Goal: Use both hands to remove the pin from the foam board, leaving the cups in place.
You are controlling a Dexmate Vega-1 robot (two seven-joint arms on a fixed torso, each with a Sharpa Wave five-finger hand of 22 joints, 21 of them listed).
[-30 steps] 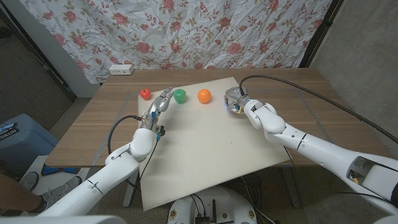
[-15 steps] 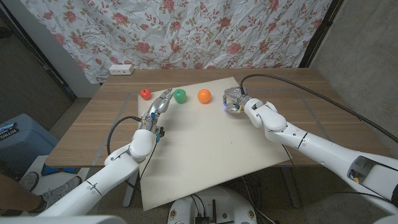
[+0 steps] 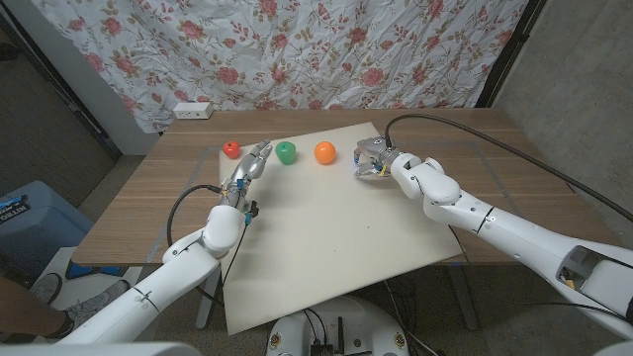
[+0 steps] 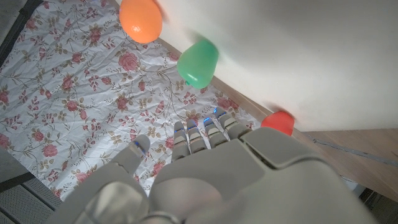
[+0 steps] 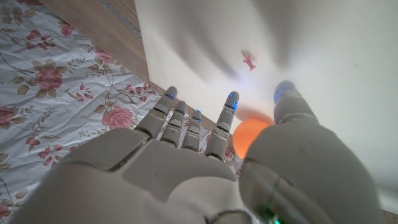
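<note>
A large white foam board [image 3: 336, 227] lies on the wooden table. Along its far edge stand a red cup [image 3: 230, 149], a green cup [image 3: 286, 151] and an orange cup [image 3: 324, 151]. My left hand [image 3: 251, 166] reaches with straight, spread fingers between the red and green cups and holds nothing. My right hand [image 3: 374, 158] hovers at the board's far right corner, right of the orange cup, fingers apart and empty. In the right wrist view a small pink pin [image 5: 249, 61] sticks in the board beyond my right hand [image 5: 205, 162], near the orange cup [image 5: 247, 135]. The left wrist view shows the green cup [image 4: 198, 62].
A white power strip [image 3: 192, 110] lies at the table's far left edge before a floral curtain [image 3: 297, 49]. A black cable [image 3: 465, 133] loops over the table's right side. A blue bin [image 3: 20, 222] stands on the floor at left.
My right hand has shifted slightly right, toward the board's far corner. The left hand and the cups have stayed in place.
</note>
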